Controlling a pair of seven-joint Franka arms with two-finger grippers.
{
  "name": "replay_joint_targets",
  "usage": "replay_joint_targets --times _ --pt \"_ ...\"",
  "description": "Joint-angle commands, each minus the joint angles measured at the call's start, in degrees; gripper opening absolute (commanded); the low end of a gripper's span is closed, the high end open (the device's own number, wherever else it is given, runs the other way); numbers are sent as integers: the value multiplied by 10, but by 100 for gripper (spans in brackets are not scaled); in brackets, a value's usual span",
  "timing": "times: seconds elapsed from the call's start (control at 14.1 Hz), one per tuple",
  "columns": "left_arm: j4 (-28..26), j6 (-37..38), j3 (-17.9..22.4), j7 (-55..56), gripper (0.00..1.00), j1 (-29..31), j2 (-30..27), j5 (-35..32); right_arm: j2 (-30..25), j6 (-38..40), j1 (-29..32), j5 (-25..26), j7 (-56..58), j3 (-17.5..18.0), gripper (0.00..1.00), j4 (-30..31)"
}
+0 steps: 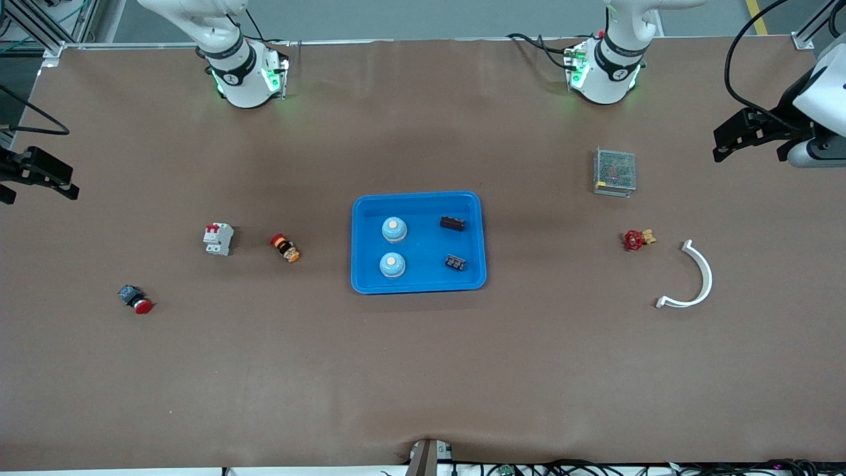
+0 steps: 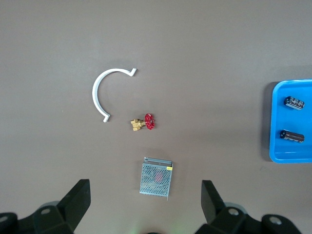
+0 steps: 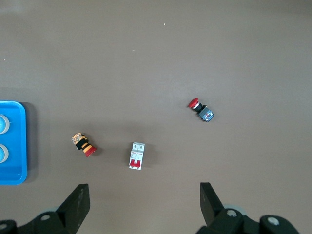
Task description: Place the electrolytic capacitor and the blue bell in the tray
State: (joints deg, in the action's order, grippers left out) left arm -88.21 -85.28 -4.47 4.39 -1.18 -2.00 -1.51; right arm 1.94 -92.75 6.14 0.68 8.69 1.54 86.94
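The bright blue tray (image 1: pixel 423 197) lies at the middle of the table. In it stand two blue bells (image 1: pixel 394 229) (image 1: pixel 392 264) and beside them lie two black electrolytic capacitors (image 1: pixel 452 223) (image 1: pixel 455 262). The left wrist view catches a tray corner (image 2: pixel 274 122) with both capacitors (image 2: pixel 294 102) (image 2: pixel 291 136). In the right wrist view the tray's edge (image 3: pixel 12 178) shows with the bells (image 3: pixel 2 124). My left gripper (image 2: pixel 145 195) hangs open and empty high over the left arm's end of the table. My right gripper (image 3: pixel 144 197) hangs open and empty over the right arm's end.
Toward the left arm's end lie a grey mesh box (image 1: pixel 615 171), a red-handled brass valve (image 1: pixel 637 239) and a white curved piece (image 1: pixel 697 277). Toward the right arm's end lie a white circuit breaker (image 1: pixel 218 238), a red-and-yellow button (image 1: pixel 285 248) and a red push button (image 1: pixel 135 299).
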Motion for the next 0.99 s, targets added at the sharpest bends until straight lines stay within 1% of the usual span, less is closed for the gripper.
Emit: replay_joint_targets --times 0.0,0.28,0.42,0.78,0.92 --pt "0 4 -4 -2 100 6 -10 12 3 5 3 2 -7 0 100 -18" --pt "1 4 -4 0 100 5 -10 12 3 9 1 1 -11 -1 100 -21" --pt "1 4 -5 3 100 3 -9 9 3 11 0 -8 -15 -1 100 -28" --pt "9 4 -5 3 100 2 -5 5 3 13 -22 -8 -15 -3 100 -29" --pt "9 4 -5 3 100 2 -5 5 3 13 -49 -7 -16 -28 100 -28"
